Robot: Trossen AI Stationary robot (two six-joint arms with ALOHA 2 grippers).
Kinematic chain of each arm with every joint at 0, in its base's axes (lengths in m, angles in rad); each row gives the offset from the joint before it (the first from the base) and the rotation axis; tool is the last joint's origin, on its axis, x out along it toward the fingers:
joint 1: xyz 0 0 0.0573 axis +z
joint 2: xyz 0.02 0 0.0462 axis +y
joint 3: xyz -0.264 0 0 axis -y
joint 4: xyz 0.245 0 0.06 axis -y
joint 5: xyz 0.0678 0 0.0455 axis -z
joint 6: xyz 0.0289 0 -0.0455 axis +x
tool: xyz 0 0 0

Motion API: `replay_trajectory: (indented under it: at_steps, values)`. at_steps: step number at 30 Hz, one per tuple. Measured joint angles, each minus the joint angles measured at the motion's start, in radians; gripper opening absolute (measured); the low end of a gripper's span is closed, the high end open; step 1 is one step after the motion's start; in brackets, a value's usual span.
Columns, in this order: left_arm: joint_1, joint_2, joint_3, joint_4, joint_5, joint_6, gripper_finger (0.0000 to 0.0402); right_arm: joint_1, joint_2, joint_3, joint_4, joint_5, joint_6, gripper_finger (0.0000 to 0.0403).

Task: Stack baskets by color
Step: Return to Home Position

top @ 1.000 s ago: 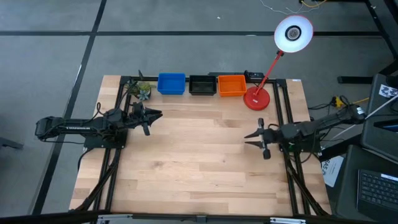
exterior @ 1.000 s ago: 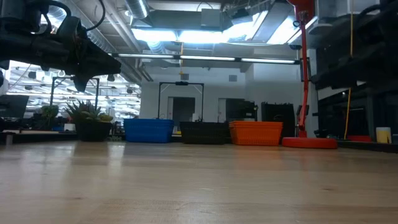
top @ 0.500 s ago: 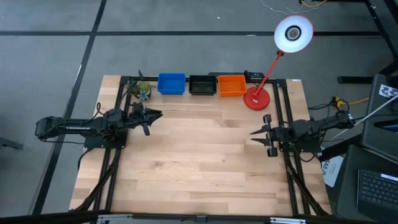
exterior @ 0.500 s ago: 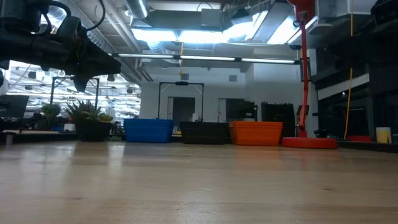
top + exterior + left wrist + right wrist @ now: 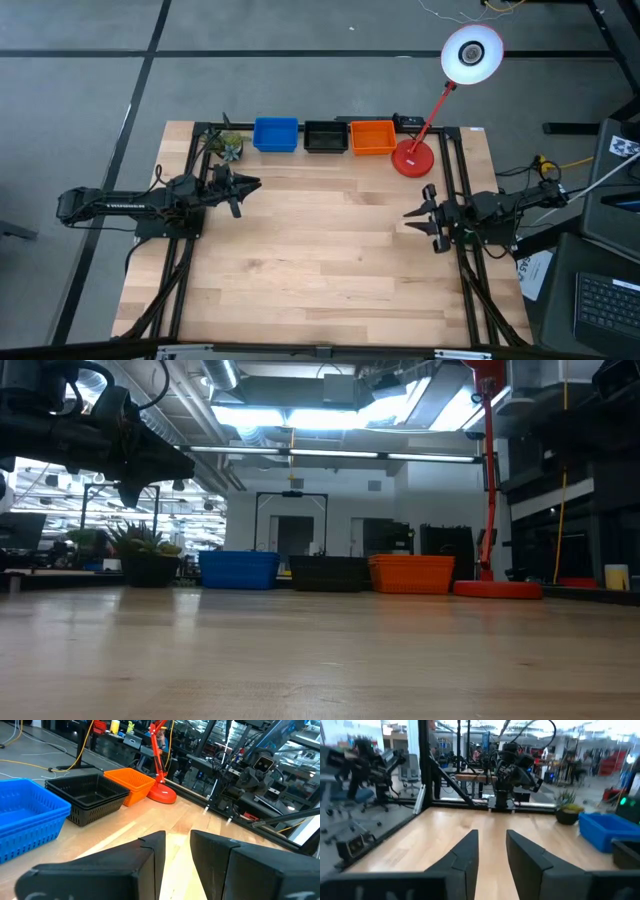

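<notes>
Three stacks of baskets stand in a row on their bottoms along the table's far edge: blue (image 5: pixel 275 134), black mesh (image 5: pixel 325 136) and orange (image 5: pixel 372 137). The low view shows them too: blue (image 5: pixel 238 570), black (image 5: pixel 330 573), orange (image 5: pixel 412 573). My left gripper (image 5: pixel 252 184) hovers level at the table's left side, near the blue baskets (image 5: pixel 25 820), with a narrow open gap (image 5: pixel 177 855) and nothing in it. At the right edge my right gripper (image 5: pixel 412 215) points level toward the left, open (image 5: pixel 492 850) and empty.
A red desk lamp stands on its round base (image 5: pixel 412 158) right of the orange baskets, its head (image 5: pixel 472 52) beyond the table's far edge. A small potted plant (image 5: pixel 230 146) sits left of the blue baskets. Bare wood (image 5: pixel 330 250) fills the middle and near part.
My right gripper has drawn back a little toward the table's right edge and risen slightly, tipping up to level; its fingers keep the same gap. The baskets have stayed where they were.
</notes>
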Motion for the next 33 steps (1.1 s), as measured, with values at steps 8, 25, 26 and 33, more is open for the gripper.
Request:
replay_trajectory:
  at_steps: [8, 25, 26, 33]
  values:
    - [0.0, 0.0, 0.0, 0.0, 0.0, 0.0, 0.0082, 0.0, 0.007, 0.0, 0.0, 0.0, 0.07, 0.01]
    - [0.0, 0.0, 0.0, 0.0, 0.0, 0.0, 0.0082, 0.0, 0.007, 0.0, 0.0, 0.0, 0.073, 0.01]
    - [0.0, 0.0, 0.0, 0.0, 0.0, 0.0, 0.0082, 0.0, 0.007, 0.0, 0.0, 0.0, 0.073, 0.01]
    - [0.0, 0.0, 0.0, 0.0, 0.0, 0.0, 0.0082, 0.0, 0.007, 0.0, 0.0, 0.0, 0.072, 0.01]
